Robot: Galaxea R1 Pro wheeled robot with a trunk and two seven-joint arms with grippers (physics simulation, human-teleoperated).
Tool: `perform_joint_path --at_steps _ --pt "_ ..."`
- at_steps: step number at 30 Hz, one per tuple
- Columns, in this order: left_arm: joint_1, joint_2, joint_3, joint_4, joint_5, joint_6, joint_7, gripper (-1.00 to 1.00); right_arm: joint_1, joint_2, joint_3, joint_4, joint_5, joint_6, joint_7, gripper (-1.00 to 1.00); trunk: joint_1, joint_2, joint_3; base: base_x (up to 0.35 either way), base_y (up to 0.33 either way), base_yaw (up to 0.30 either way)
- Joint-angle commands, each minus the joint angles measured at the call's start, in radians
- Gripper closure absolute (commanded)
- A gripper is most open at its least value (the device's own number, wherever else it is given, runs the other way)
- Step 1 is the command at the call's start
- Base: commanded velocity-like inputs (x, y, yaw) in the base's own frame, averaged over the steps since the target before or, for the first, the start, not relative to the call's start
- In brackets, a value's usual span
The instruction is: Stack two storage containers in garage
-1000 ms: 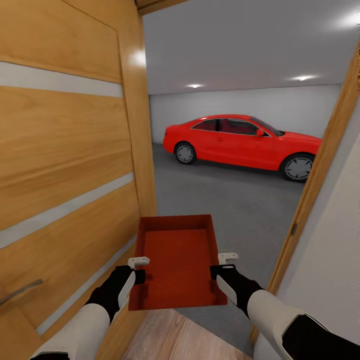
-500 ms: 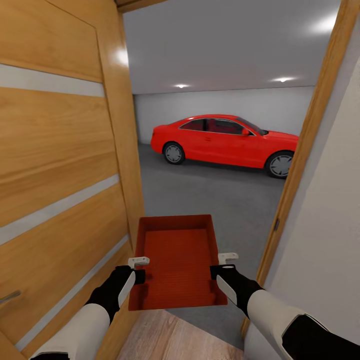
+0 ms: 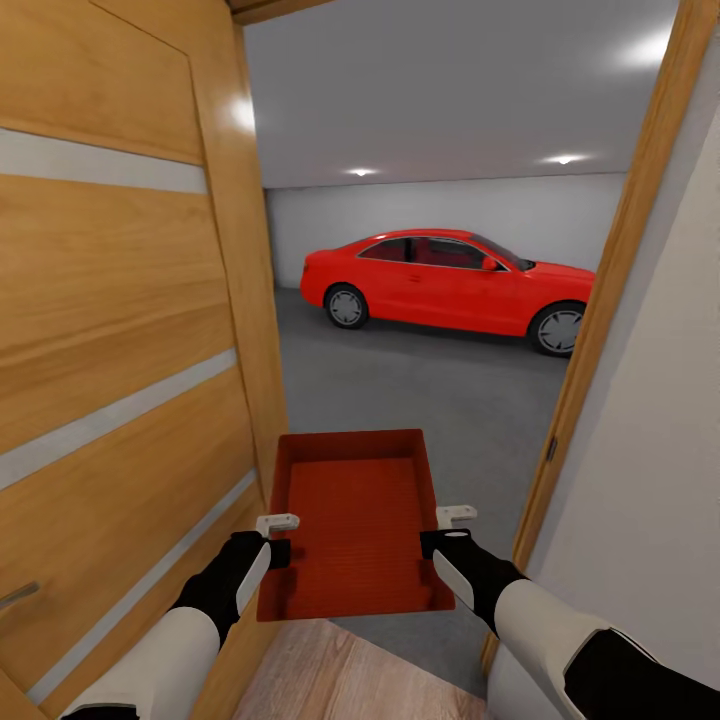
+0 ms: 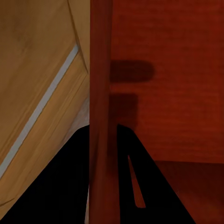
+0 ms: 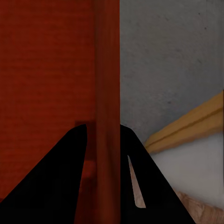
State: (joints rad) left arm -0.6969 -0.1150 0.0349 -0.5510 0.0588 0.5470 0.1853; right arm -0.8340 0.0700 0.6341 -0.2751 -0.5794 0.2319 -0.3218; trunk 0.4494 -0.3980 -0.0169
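Head view: storage container [image 3: 352, 525] held level between left tool [image 3: 276, 537] and right tool [image 3: 441, 531], each clamped on a side wall, in the garage doorway; wooden door [image 3: 120, 330] left, red car [image 3: 450, 282] beyond.
Left wrist: fingers [image 4: 70, 182] straddle the wall.
Right wrist: same grip, concrete floor [image 5: 172, 70] below.

Open wooden door [image 3: 120, 330] at left, frame [image 3: 620, 270] at right. Beyond: grey concrete floor [image 3: 430, 390], white wall [image 3: 600, 215], ceiling lights [image 3: 563, 159], red car [image 3: 450, 280].

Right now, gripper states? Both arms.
Left gripper: shut on the storage container's left wall.
Right gripper: shut on the same container's right wall.
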Motion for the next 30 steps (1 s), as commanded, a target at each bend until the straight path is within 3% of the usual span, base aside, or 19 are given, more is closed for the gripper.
perform_joint_path --at_steps 1,8,21,30 --pt "0.000 0.000 0.005 0.000 -0.008 0.008 0.010 1.00 -0.002 -0.002 -0.019 -0.004 0.033 0.007 -0.037 1.00 0.001 -0.002 -0.002 0.000 0.000 -0.098" --pt "0.000 0.000 0.005 0.000 -0.008 0.008 0.010 1.00 -0.002 -0.002 -0.019 -0.004 0.033 0.007 -0.037 1.00 0.001 -0.002 -0.002 0.036 0.030 -0.063" --pt "0.000 0.000 0.005 0.000 -0.008 0.008 0.010 1.00 -0.002 -0.002 -0.020 -0.004 0.033 0.008 -0.037 1.00 0.001 -0.002 -0.002 0.183 0.172 -0.008" --pt "0.000 0.000 0.004 0.000 -0.008 0.008 0.010 1.00 -0.002 -0.002 -0.019 -0.004 0.033 0.008 -0.037 1.00 0.001 -0.002 -0.002 0.054 0.042 -0.200"
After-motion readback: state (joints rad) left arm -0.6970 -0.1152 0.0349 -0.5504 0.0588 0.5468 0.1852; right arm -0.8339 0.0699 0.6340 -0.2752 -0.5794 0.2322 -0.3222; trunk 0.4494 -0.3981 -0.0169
